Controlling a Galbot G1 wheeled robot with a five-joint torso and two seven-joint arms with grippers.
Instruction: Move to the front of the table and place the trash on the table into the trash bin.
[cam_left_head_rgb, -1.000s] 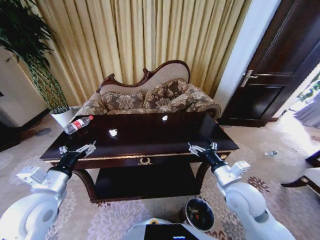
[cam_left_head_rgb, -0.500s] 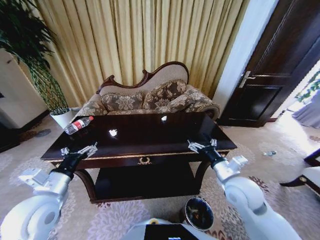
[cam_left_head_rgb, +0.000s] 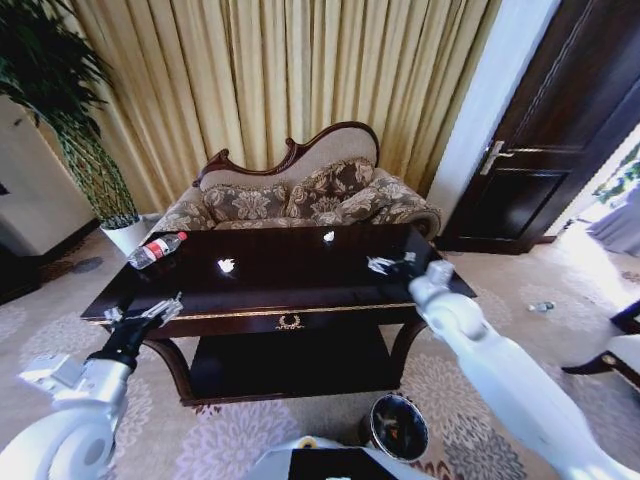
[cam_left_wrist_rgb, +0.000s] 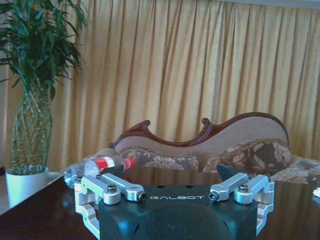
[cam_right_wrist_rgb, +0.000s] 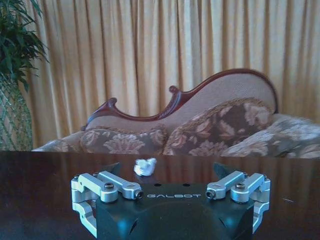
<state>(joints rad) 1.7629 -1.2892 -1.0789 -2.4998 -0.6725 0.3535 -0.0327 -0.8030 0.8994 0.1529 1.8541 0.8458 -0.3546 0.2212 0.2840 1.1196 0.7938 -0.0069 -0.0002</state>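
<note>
Jaws spread on both metal grippers (cam_left_head_rgb: 387, 263) (cam_left_head_rgb: 140, 315) over glossy dark table (cam_left_head_rgb: 290, 290)

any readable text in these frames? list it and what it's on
"GALBOT": black body of the left hand, left wrist view.
"GALBOT": black body of the right hand, right wrist view.
Red label on the clear plastic bottle: too small to read.
Gold emblem on the dark glossy table's front: no legible letters.

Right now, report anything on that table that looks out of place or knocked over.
The clear plastic bottle lies on its side at the table's far left corner. Two white crumpled scraps sit loose on the glossy top. Nothing looks spilled or broken. The right gripper is over the table, open and empty.
</note>
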